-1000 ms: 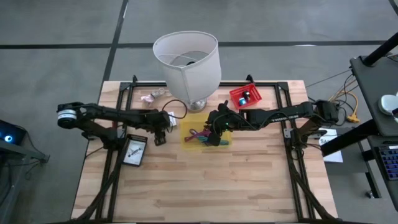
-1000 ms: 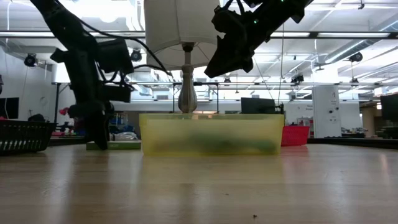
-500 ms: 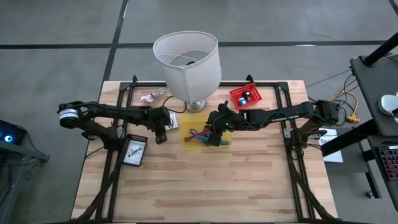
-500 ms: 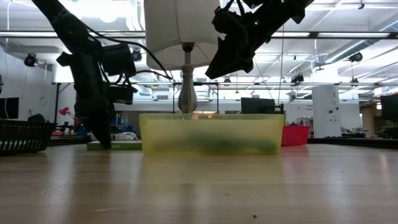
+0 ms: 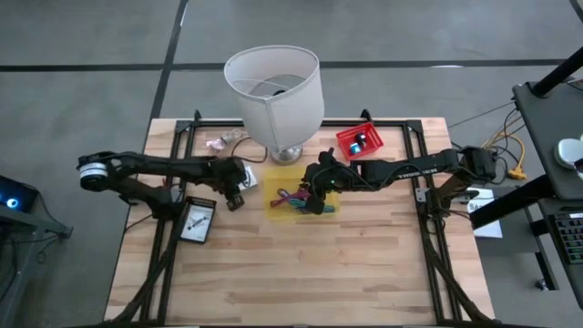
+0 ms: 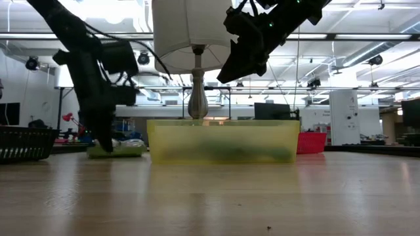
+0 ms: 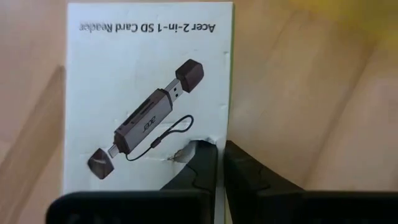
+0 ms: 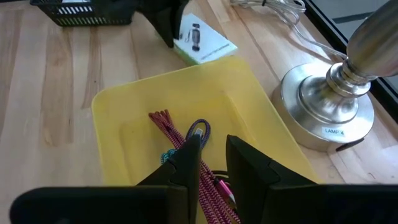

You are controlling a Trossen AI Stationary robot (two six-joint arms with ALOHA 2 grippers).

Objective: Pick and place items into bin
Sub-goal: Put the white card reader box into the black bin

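A white and green card-reader box [image 7: 146, 93] lies just left of the yellow bin [image 5: 278, 208]. My left gripper [image 7: 221, 163] points down at the box's edge and is shut on it; it shows in the high view [image 5: 234, 179] and low view [image 6: 104, 141]. My right gripper [image 8: 214, 155] hangs above the bin [image 8: 124, 118], slightly open and empty. In the bin lie a magenta stick [image 8: 177, 138], a purple looped cord [image 8: 198, 129] and a teal piece [image 8: 166, 157]. My left gripper pinches the box's edge [image 7: 227, 134] between its two fingers from above, pointing down. One finger [image 7: 202, 160] lies on the printed face, where the card is creased. In the low view the box [image 6: 118, 149] sits tilted, one side raised off the table.
A big white lamp [image 5: 273, 87] stands behind the bin, its metal base [image 8: 326, 106] close to the bin's far wall. A red bin [image 5: 358, 139] holds small things at the back right. A black tray [image 5: 197, 221] lies near the left, a cable and wrapper [image 5: 220, 141] at the back left.
My left gripper has turned and risen slightly. The card-reader box has gone with it and now sits tilted and higher than before. My right gripper has kept still above the bin.
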